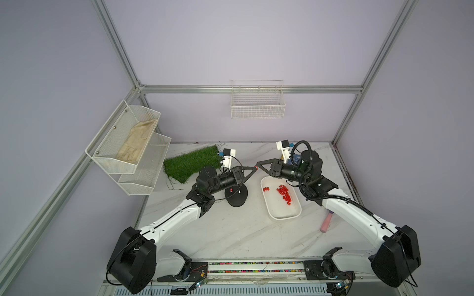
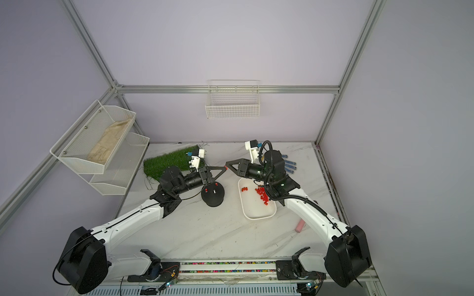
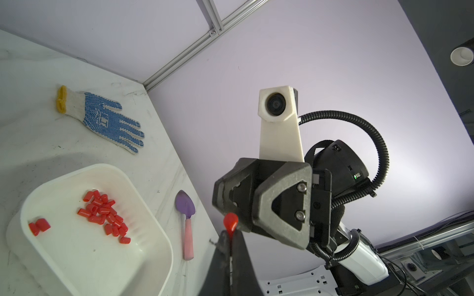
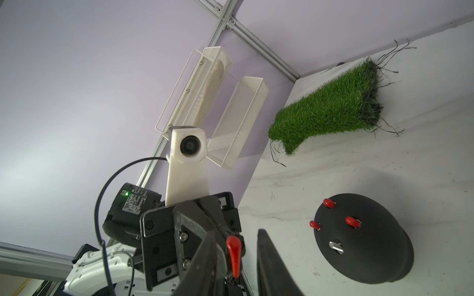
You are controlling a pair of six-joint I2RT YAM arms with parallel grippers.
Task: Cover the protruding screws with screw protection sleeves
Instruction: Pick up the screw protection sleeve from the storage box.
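Bright, even, diffuse light from above; pale walls without hot spots. Soft, faint shadows on the desk (image 1: 243,230) beneath both arms and beside the black base (image 4: 364,246). Slight glint on the red sleeve (image 4: 234,252). Wide-angle bowing of frame rails toward the edges in both top views. Mildly soft, smeared fine detail overall. Own fingers of the right claw (image 4: 238,246) blurred, far corner sharp.

Grass mat (image 1: 191,164), blue-dotted glove (image 3: 107,120), purple scoop (image 3: 187,217)
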